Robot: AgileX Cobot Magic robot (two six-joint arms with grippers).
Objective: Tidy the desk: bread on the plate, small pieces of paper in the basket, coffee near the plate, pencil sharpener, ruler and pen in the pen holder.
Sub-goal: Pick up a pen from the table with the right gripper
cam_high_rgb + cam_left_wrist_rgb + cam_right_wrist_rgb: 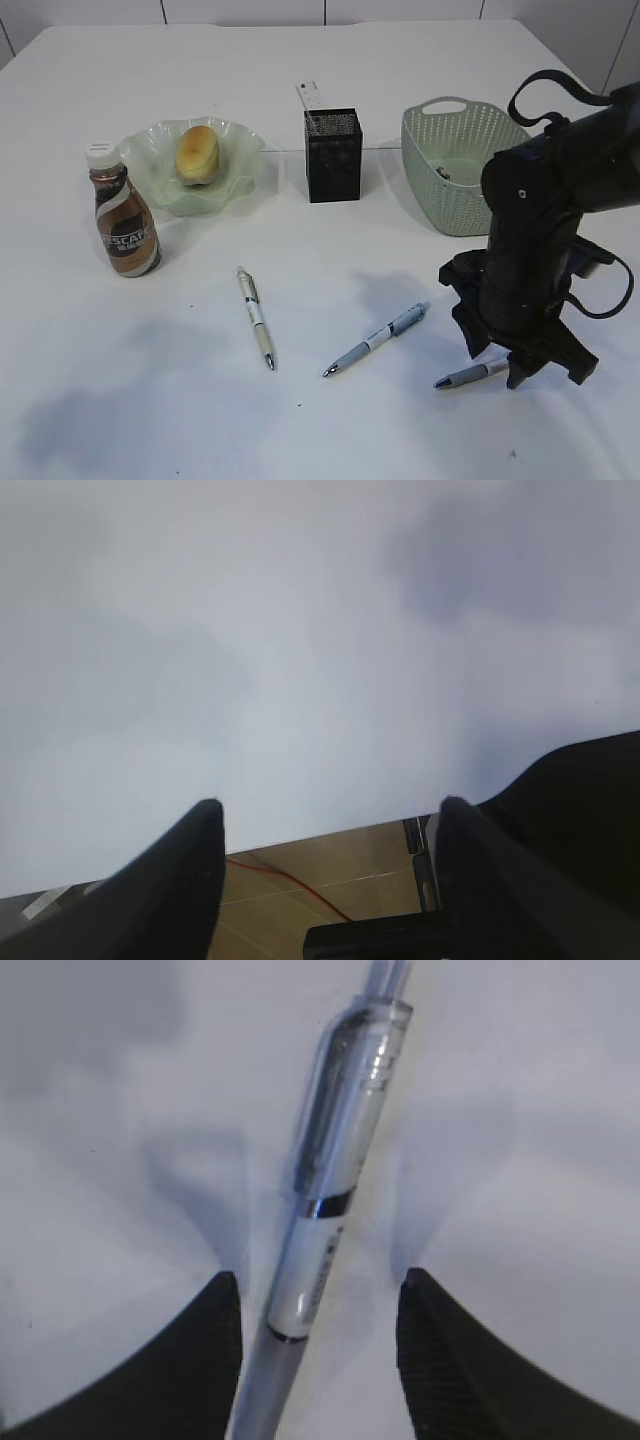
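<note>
Blue-grey pen [320, 1210] flat on white desk [330, 110], between right fingers [215, 1360], parted, not gripping it

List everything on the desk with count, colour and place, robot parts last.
desk: one, white, under everything.
coffee bottle: one, brown with white cap, far left, upright.
plate: one, pale green, ruffled, right of the bottle.
bread: one, golden-brown, on the plate.
pen holder: one, black mesh, centre back.
ruler: one, clear, standing in the pen holder.
basket: one, pale green, right back.
pens: three, lying at front; cream, blue-grey, blue-grey between the right gripper's fingers.
right gripper: black, open, straddling that pen.
left gripper: black, open, over bare desk.
</note>
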